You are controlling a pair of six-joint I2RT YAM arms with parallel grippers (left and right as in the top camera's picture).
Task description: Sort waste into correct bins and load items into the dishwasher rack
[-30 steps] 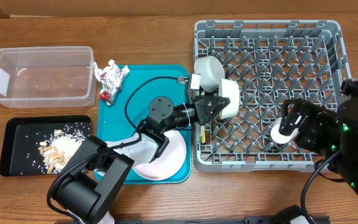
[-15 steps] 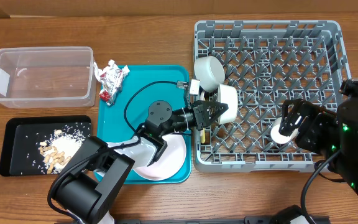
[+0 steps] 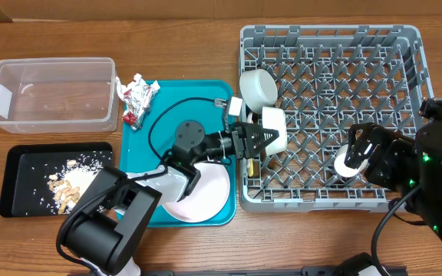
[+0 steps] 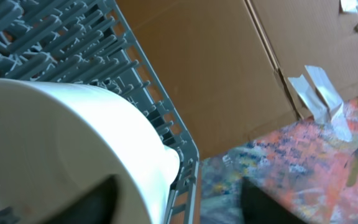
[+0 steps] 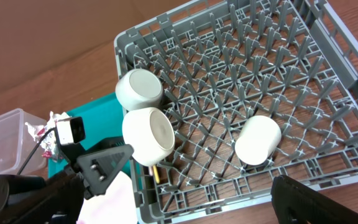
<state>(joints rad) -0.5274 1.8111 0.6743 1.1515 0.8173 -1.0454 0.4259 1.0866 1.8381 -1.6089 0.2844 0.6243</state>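
Note:
A white bowl [image 3: 275,123] lies on its side at the left edge of the grey dishwasher rack [image 3: 405,46]. My left gripper [image 3: 261,141] stands open around the bowl's near side. In the left wrist view the bowl [image 4: 61,149] fills the left half, and the gripper [image 4: 179,198] shows one finger over it and the other well clear. A second bowl [image 3: 257,86] leans just behind. A white cup [image 3: 349,164] lies in the rack by my open right gripper [image 3: 361,152], untouched. A yellow utensil [image 3: 249,164] pokes out under the left gripper. The foil wrapper [image 3: 137,96] lies beside the clear tub [image 3: 52,93].
A black tray [image 3: 21,180] at the front left holds rice and tan scraps [image 3: 71,184]. The teal tray [image 3: 148,153] carries a white plate [image 3: 206,192] under my left arm. The rack's right half has bare pegs.
My left gripper has gone from shut to open and drawn slightly back to the left. The bowl now rests on the rack pegs. The right arm has not moved.

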